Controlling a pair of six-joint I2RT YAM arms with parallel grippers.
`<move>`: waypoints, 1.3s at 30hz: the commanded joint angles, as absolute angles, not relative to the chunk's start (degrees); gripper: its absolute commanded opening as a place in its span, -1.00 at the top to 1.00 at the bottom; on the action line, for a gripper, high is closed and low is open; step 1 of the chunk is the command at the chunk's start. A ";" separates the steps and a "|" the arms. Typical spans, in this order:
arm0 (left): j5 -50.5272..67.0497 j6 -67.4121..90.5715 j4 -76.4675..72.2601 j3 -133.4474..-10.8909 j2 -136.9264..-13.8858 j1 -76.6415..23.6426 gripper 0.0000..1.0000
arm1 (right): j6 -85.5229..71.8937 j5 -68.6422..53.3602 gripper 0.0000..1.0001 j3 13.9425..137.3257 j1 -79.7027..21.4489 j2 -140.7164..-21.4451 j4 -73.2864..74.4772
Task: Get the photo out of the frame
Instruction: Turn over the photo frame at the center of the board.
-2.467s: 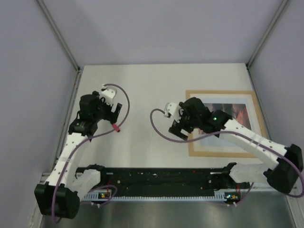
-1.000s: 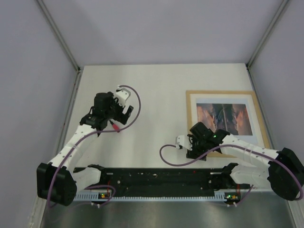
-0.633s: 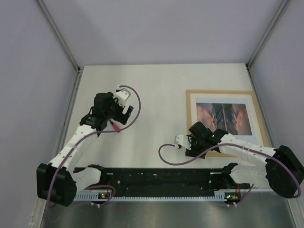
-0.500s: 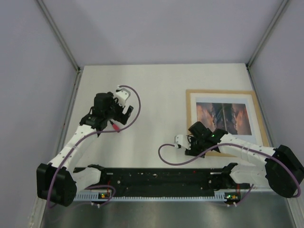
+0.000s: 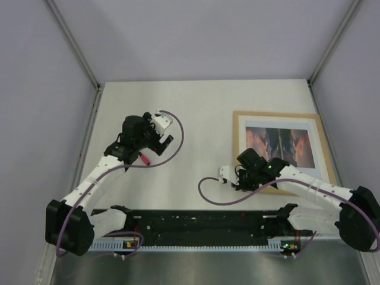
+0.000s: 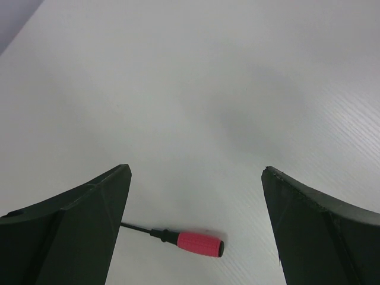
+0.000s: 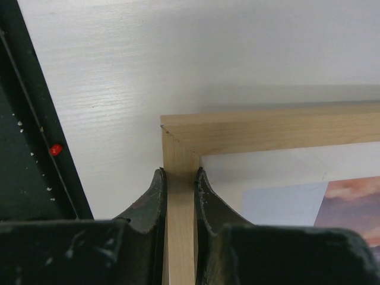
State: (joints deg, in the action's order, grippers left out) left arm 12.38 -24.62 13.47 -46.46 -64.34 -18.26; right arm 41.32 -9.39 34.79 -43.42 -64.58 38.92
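large rectangular light-wood frame point(image 5: 279, 115) lies flat by the white worktop's point(image 5: 196, 101) right edge, with the white sunset photo point(image 5: 278, 145) inside. right pincer point(image 7: 179, 173) pinches the rim beside the near-left corner; left pincer point(image 6: 196, 171) is spread. judged: frame stiff, photo thin and easily creased; grip the photo's margins.

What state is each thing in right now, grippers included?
the frame, flat on the table, face up, photo inside
the photo, in the frame, not yet out
right gripper, shut on the frame's rim near a corner
left gripper, open, empty
screwdriver, lying on the table, untouched
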 commanded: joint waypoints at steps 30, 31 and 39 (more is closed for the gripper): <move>36.04 -55.37 -9.21 -37.10 -77.17 -35.77 -0.96 | 39.29 -20.21 1.00 55.54 -40.61 -61.61 51.15; 35.86 -54.85 -11.40 -35.70 -76.73 -36.03 -0.96 | 39.29 -20.65 1.00 55.98 -40.34 -61.96 51.24; 35.24 -52.04 -20.99 -32.17 -74.88 -38.85 -0.96 | 38.76 -28.02 1.00 61.78 -39.73 -65.03 56.07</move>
